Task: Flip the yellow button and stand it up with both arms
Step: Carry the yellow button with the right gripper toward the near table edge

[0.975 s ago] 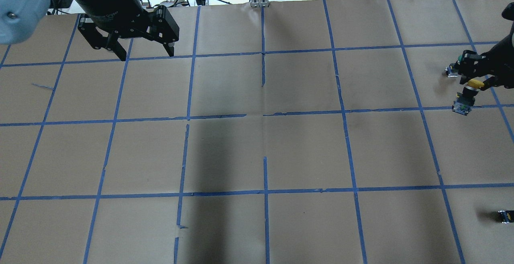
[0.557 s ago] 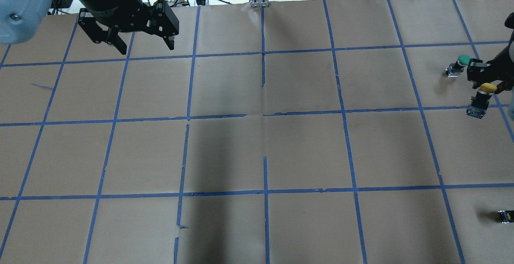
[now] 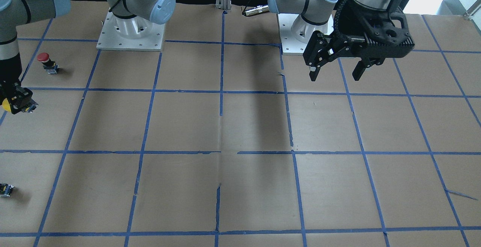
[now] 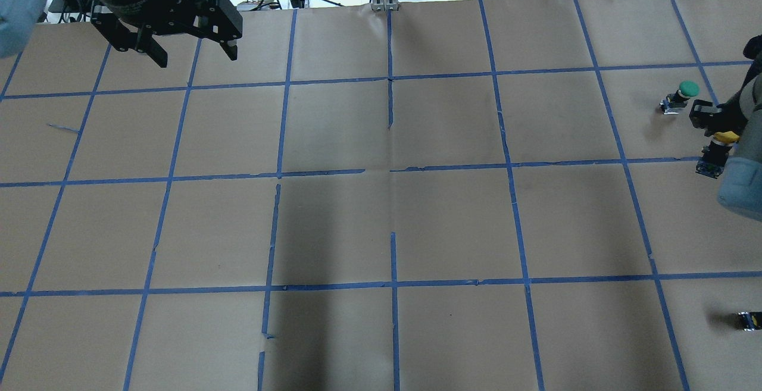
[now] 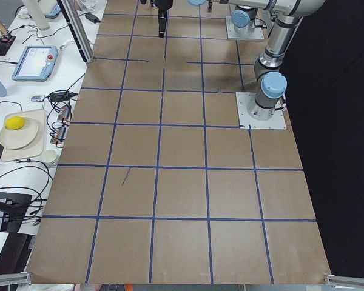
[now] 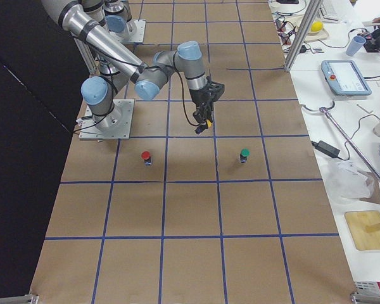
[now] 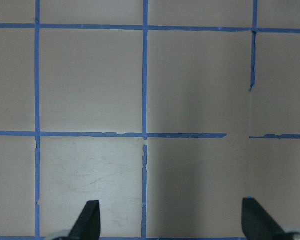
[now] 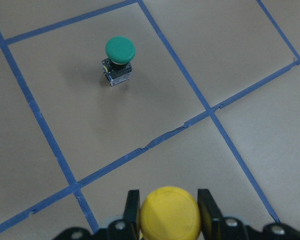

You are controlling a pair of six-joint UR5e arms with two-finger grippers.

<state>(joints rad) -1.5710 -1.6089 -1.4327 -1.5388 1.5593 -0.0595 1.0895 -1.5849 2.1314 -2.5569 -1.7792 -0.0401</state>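
Observation:
The yellow button (image 8: 170, 214), with a round yellow cap and a black-and-grey body (image 4: 711, 160), is held in my right gripper (image 8: 169, 207) at the table's right end. The fingers (image 8: 132, 206) press on both sides of the cap, which faces the wrist camera. It also shows at the left edge of the front view (image 3: 5, 105) and in the exterior right view (image 6: 206, 125), well above the paper. My left gripper (image 4: 195, 56) is open and empty over the far left squares; it also shows in the front view (image 3: 334, 77) and the left wrist view (image 7: 172, 217).
A green-capped button (image 4: 684, 92) stands just beyond my right gripper. A red-capped button (image 3: 46, 61) stands nearer the robot's base. Its small black body shows at the near right edge of the top view. Brown paper with blue tape lines (image 4: 393, 171) covers the table.
My right gripper has carried the yellow button to the right, uncovering the green button. My left gripper has moved farther away and to the left, still open.

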